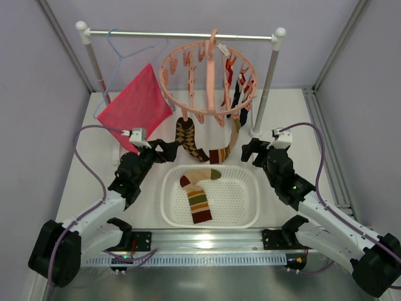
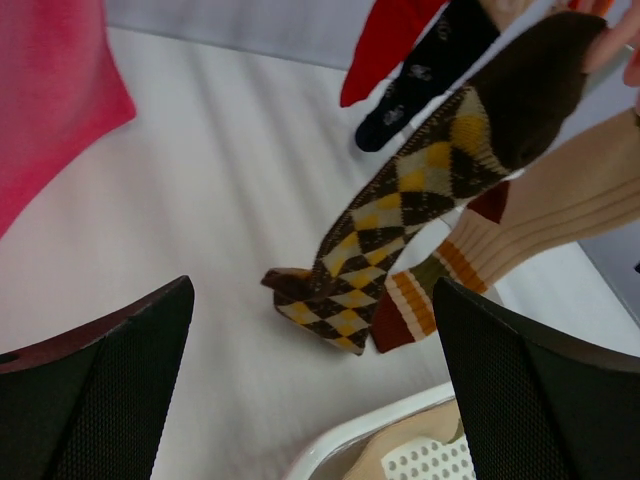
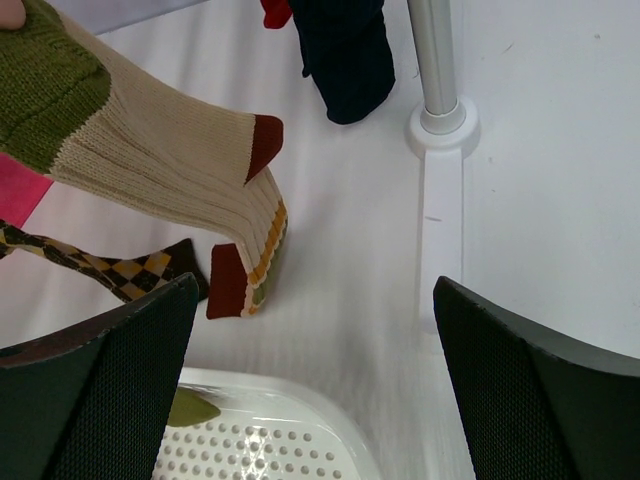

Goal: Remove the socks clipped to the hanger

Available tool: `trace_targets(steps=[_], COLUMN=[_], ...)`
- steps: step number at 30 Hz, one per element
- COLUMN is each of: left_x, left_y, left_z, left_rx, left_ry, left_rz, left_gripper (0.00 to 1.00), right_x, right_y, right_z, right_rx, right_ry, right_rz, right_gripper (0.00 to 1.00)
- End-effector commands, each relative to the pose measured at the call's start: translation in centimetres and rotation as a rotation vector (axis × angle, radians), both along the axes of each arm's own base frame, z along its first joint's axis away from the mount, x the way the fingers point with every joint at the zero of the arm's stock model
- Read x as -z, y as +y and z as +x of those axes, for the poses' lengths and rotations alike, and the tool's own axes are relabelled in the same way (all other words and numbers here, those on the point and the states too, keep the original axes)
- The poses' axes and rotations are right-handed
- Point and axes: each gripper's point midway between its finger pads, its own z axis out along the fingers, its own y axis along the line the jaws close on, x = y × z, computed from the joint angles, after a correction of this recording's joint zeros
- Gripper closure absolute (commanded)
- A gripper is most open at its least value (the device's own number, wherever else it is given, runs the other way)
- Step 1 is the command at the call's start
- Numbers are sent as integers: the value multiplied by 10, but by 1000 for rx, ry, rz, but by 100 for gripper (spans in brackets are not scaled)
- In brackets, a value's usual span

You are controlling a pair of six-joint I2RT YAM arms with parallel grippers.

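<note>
Hanger (image 1: 164, 78) hangs by its hook from the rail (image 1: 182, 35) of a rack toward the far edge of the desk, a little right of middle. Socks are clipped on it:
- Argyle sock (image 2: 400, 200) dangles from the ring's near-left side, toe touching the desk.
- Striped sock (image 3: 170, 170) hangs just right of the argyle one, toe also on the desk, the two nearly touching at the bottom.
- Red sock (image 2: 395, 45) and navy sock (image 3: 345, 55) hang further back on the right side of the ring, beside the rack's right post (image 3: 438, 60).

Left gripper (image 1: 170, 150) is held well above the desk, fingers spread wide, nothing between them. The argyle sock's toe is just ahead of it and slightly to its right, not touching.

Right gripper (image 1: 249, 152) is also well above the desk with its fingers wide apart and empty. The striped sock's toe is ahead and to its left, near but apart.

White basket (image 1: 250, 188) sits at mid-desk toward the near edge, between the two arms. Loose striped sock (image 1: 197, 197) lies inside; I cannot tell if it is one or two.

Pink cloth (image 1: 135, 103) hangs on a blue wire hanger (image 1: 122, 47) at the left end of the rail.
</note>
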Motion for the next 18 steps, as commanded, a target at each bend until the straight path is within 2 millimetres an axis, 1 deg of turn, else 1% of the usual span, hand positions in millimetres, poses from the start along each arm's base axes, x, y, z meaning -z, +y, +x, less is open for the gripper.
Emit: trace_targets(steps=[1,2,3,5,6,8,9,11,12,13,14,15,16,17,18], left_x=[-50,-43,-47,-47,-40,-39,-34,-34,-33,-27,-29,-26,-21,-19,-21], left_y=[-33,-37,-39,-41,-43,-46,-49,-54,-56,-60,-62,-63,-66,-69,-72], left_z=[0,3,6,12,16,21,25,29,31,35,37,40,44,45,47], left_rx=[184,196,200,202,202,208,211,231,237,245,248,249,251,265,274], left_ry=[-224,-211,-235,-251,-246,-259,-259,-268,-272,-264,-271,-264,-263,-259,-262], left_rz=[-42,-36,-37,-21,-13,-9,-9,-12,-16,-15,-23,-24,-27,-28,-33], left_gripper=[0,0,0,0,0,0,0,1,3,12,20,28,41,48,66], right_x=[-11,-11,-11,-12,-11,-12,-12,-13,-14,-14,-13,-13,-14,-14,-13], right_y=[4,4,5,5,5,6,6,6,7,7,7,8,8,7,7], right_z=[4,4,4,4,4,4,4,5,5,5,5,5,5,6,6], right_rx=[-17,-17,-20,-23,-25,-26,-28,-28,-32,-33,-33,-36,-36,-35,-33], right_ry=[-44,-47,-46,-48,-47,-49,-50,-53,-54,-54,-51,-50,-52,-51,-50], right_rz=[26,30,29,30,30,32,32,32,35,34,31,31,32,30,30], right_gripper=[0,0,0,0,0,0,0,0,0,0,0,0,0,0,0])
